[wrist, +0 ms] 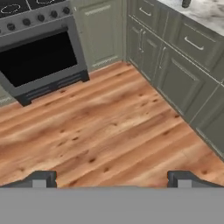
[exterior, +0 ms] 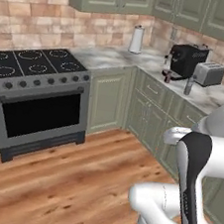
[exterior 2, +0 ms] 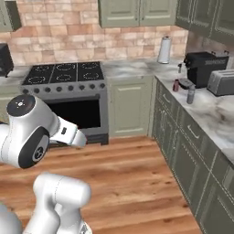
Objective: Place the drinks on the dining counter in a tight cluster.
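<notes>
Stove (exterior: 34,91), toaster (exterior: 209,74), coffee machine (exterior: 186,60)

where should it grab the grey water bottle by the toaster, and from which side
Judging by its pose, grip the grey water bottle around its mid-body, coming in level from the counter's front edge. It stands upright near that edge, while the toaster and coffee machine crowd behind it.

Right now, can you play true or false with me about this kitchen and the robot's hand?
1. The gripper is open and holds nothing. True.
2. The small red bottle is on the floor. False: it stands on the marble counter.
3. The toaster sits beside the black coffee machine. True.
4. The oven door hangs open. False: it is closed.
5. The paper towel roll lies flat. False: it stands upright.
</notes>
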